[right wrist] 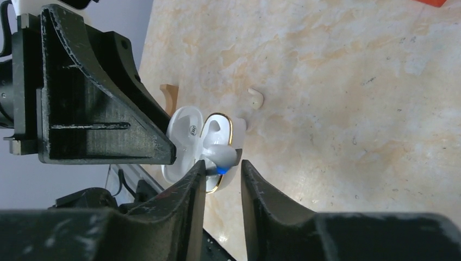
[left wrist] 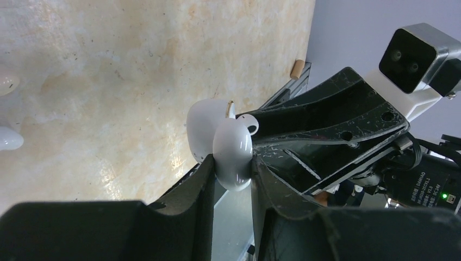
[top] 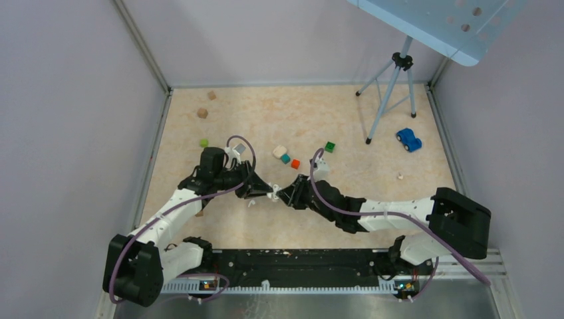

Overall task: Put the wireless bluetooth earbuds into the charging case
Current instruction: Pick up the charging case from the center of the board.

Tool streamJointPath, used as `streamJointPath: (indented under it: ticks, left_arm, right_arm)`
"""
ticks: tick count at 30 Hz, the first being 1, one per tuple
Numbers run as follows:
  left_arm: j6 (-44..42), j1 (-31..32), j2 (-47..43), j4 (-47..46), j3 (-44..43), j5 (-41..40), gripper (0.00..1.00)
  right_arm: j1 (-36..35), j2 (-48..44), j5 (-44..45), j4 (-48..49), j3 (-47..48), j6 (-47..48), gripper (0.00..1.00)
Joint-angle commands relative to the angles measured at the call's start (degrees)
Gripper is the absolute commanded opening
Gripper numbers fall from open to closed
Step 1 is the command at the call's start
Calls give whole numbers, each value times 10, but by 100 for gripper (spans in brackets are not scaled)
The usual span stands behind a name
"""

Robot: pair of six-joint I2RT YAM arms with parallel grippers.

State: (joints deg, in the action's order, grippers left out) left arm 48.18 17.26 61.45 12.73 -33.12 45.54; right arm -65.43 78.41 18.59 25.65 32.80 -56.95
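In the middle of the top view both arms meet, and the white pieces there are too small for us to read. The left gripper (left wrist: 232, 163) is clamped narrow on the open charging case (left wrist: 204, 128), whose lower part its fingers hide. The right gripper (right wrist: 223, 166) pinches an earbud (right wrist: 220, 154) at the case's gold-rimmed mouth. A second earbud (right wrist: 255, 98) lies on the table (right wrist: 353, 109), just above in the frame.

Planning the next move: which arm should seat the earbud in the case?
Right. The right gripper has a small white plastic earbud between its fingertips, right at the open white gold-rimmed charging case, which the left gripper clamps.
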Motion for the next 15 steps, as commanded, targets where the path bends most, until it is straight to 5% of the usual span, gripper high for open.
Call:
streamJointPath:
  ticks: [1, 8, 15]
  left_arm:
    - [-8, 1, -8, -10, -17, 13, 12]
    - [-11, 1, -8, -5, -15, 7, 12]
    - [-16, 1, -6, 0, -12, -1, 12]
  right_arm:
    - [5, 13, -8, 34, 32, -6, 23]
    - [5, 1, -6, 29, 31, -2, 2]
    - [5, -29, 18, 2, 23, 7, 0]
